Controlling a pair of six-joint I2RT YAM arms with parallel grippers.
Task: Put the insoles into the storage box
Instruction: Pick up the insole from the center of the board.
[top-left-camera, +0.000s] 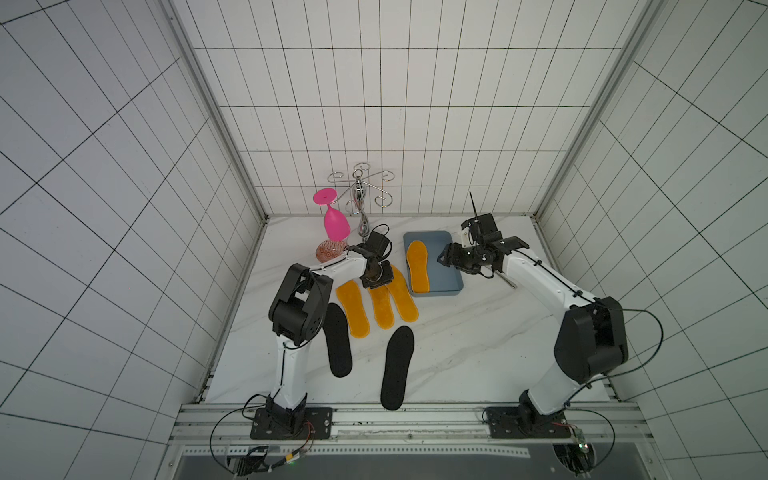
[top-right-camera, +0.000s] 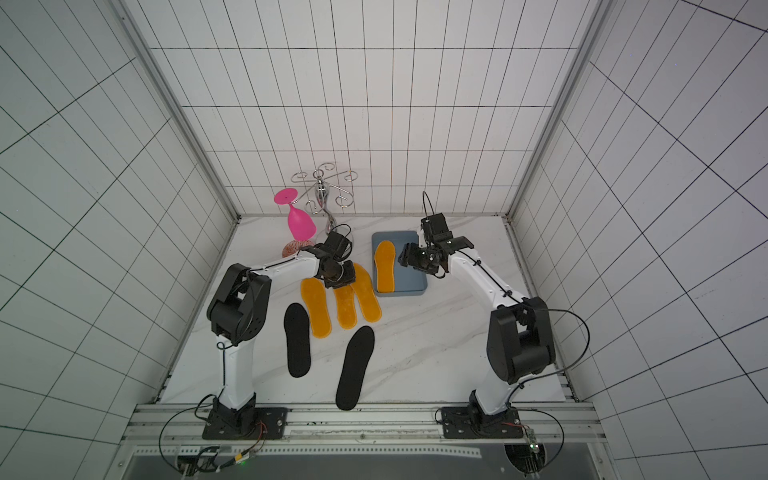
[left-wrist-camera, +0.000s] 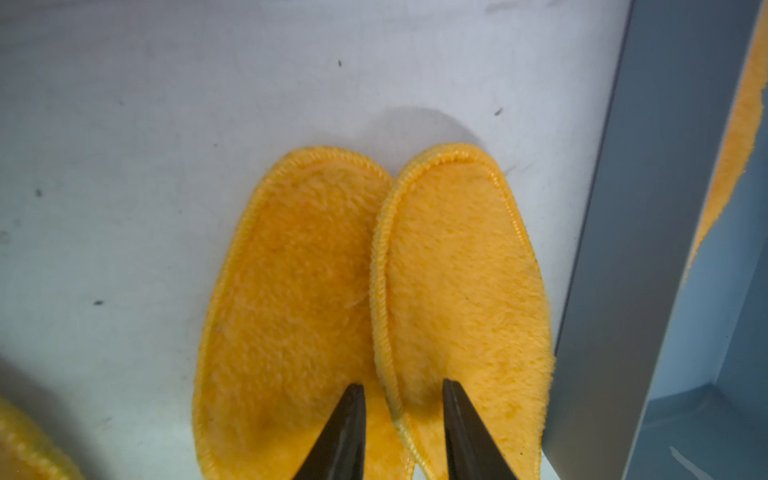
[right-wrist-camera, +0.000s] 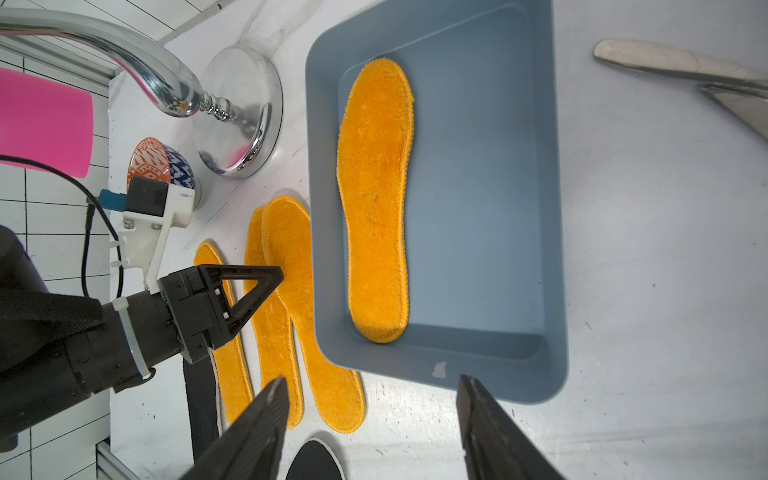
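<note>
While right gripper hangs wide open and empty above storage box near far edge of counter: one orange insole lies flat inside. Left gripper down on overlapping orange pair, jaws narrow, straddling seam; cannot tell if pinched. Third orange insole just beside. Black insoles toward front edge.

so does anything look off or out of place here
The nearer black insole pokes past the table's front edge onto the rail; the orange insole beside the storage box lies partly over its neighbour.
</note>
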